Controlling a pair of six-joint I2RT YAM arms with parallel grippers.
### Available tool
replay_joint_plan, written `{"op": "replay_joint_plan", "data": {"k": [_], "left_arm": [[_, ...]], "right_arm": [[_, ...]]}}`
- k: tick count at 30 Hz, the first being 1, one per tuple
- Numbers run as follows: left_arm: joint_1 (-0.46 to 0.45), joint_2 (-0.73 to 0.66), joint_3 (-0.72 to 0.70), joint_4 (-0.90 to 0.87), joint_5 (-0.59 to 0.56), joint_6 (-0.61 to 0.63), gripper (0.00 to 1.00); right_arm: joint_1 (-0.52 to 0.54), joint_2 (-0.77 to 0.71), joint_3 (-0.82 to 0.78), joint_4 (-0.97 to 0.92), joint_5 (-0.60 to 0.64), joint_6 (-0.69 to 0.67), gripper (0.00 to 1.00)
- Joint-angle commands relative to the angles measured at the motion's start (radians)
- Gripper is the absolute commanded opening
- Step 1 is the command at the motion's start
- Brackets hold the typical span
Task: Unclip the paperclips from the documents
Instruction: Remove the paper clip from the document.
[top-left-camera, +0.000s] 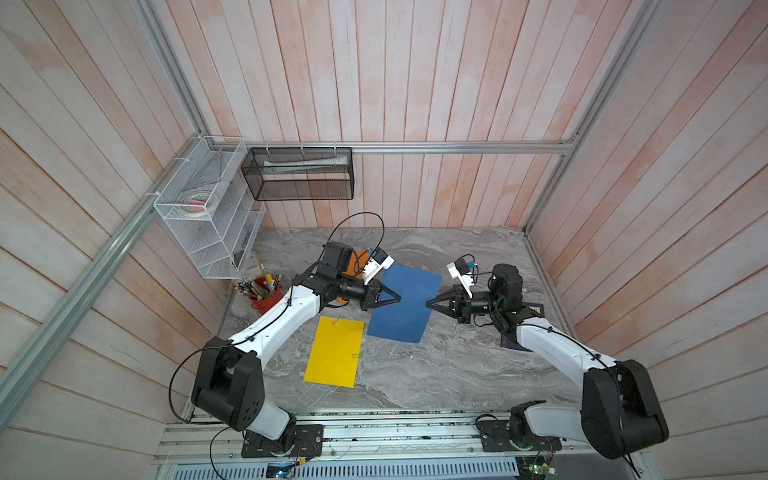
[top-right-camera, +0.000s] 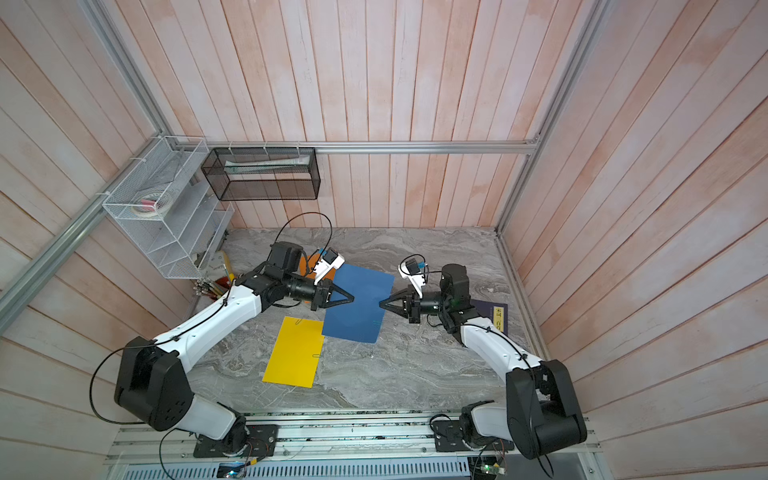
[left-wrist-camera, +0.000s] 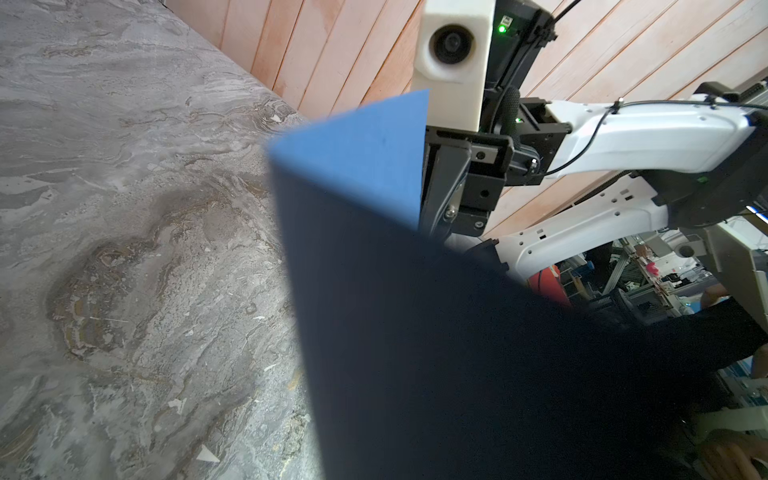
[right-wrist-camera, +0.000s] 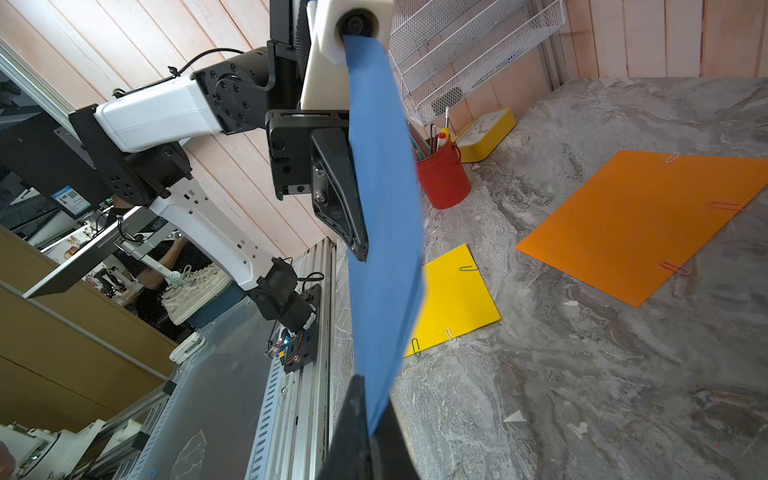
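At seven o'clock on the grey marbled tabletop (top-left-camera: 457, 374) lay a yellow paper sheet (top-left-camera: 334, 353) with wire paperclips (right-wrist-camera: 468, 268). At centre the left gripper (top-left-camera: 397, 298) and right gripper (top-left-camera: 430, 306), jaws closed, held a dark blue paper sheet (top-left-camera: 409, 307) lifted. Behind stood pink plank walls (top-left-camera: 415, 83).

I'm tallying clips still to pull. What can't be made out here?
- Blue sheet: any paperclips on it are too small in both top views; wrist views show it blurred, close-up.
- Right claw: whether a clip sits in its pinch; its tips hide that.
- Orange sheet: mostly under the left arm in both top views; cut by the frame edge in the right wrist view.
- Left claw: tips behind the blue sheet in the left wrist view.
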Motion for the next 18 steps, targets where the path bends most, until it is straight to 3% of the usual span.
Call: {"op": "replay_joint_plan", "data": {"k": [1,18], "left_arm": [[0.006,-0.017,0.029,-0.012,-0.012,0.023,0.0],[0.011,-0.029,0.027,-0.027,-0.018,0.034,0.0]], "right_arm": [[-0.006,-0.002,0.01,-0.015,-0.017,-0.006,0.02],[-0.011,0.006,0.025,-0.041,-0.009,-0.022,0.02]]}}
